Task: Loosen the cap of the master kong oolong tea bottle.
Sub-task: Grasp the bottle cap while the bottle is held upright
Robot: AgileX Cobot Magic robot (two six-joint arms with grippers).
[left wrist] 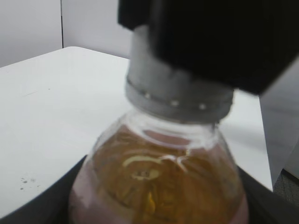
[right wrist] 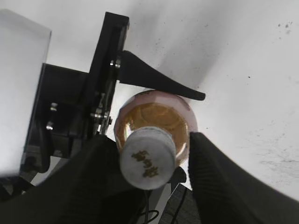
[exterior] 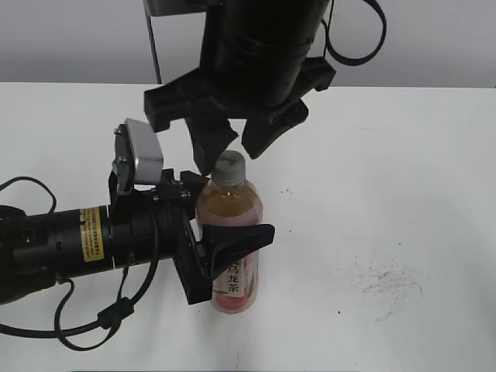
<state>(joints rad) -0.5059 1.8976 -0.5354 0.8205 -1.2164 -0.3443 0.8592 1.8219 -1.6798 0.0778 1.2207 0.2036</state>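
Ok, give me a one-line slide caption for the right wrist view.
Right gripper straddles the bottle's cap from above, while the left gripper clamps its body.

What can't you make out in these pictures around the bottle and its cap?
- Exterior view: whether the right pincer touches the cap; one finger covers the cap's left side.
- Left wrist view: the cap's top, hidden by the blurred black right pincer; the label is cut off below.
- Right wrist view: the bottle's label, hidden beneath its own shoulder.
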